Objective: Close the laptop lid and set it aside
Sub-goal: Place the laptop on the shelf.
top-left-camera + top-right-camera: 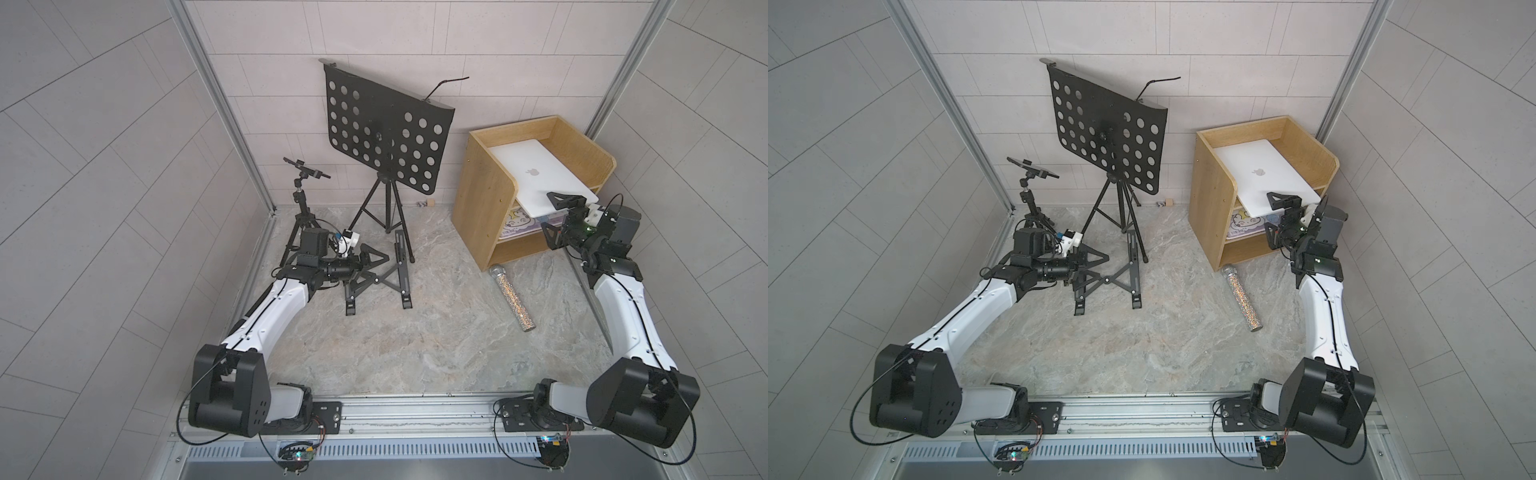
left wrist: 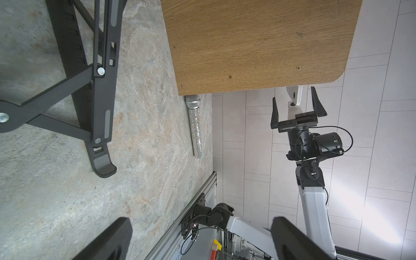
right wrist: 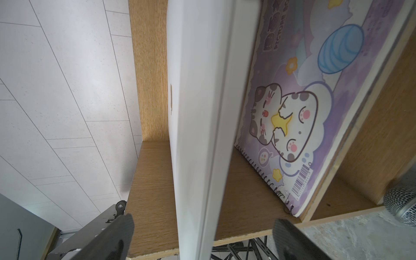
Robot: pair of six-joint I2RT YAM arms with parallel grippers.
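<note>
**Set-aside step, lid already shut.** The grey marbled desk [image 1: 415, 340] carries a two-tier light-oak wooden shelf unit [image 1: 482, 199], the landmark for every place given here. My white-and-black right arm [image 1: 623, 316] reaches to the unit's open front. My left arm [image 1: 270, 307] lies well apart from the unit, across the desk.

On the unit's top board rests the thin silver-white laptop [image 1: 536, 166]. The laptop lid [image 1: 513, 156], plain silver-white with a dark apple logo, is shut flat and faces up. Both top views show the laptop's near edge overhanging the unit's front.

My right jaws stand wide about that overhanging edge, one above and one below. In the right wrist view the white slab [image 3: 198, 112] passes between them with a gap on each side, so they hold nothing. My left jaws are likewise wide and empty, beside the black folding X-frame stand [image 1: 401, 270], far from the unit.

On the unit's middle board lies a pastel purple spiral-bound picture book with a cartoon cat [image 3: 304, 101]. A glittery silver microphone [image 1: 511, 297] lies on the desk just beside the unit's foot.

**Reading.** With the lid closed, only the setting aside is in hand, and I judge it nearly done. The next move calls for drawing my right jaws straight back from the unit's front, kept level. Neither jaw should catch the overhang and drag the laptop off.
</note>
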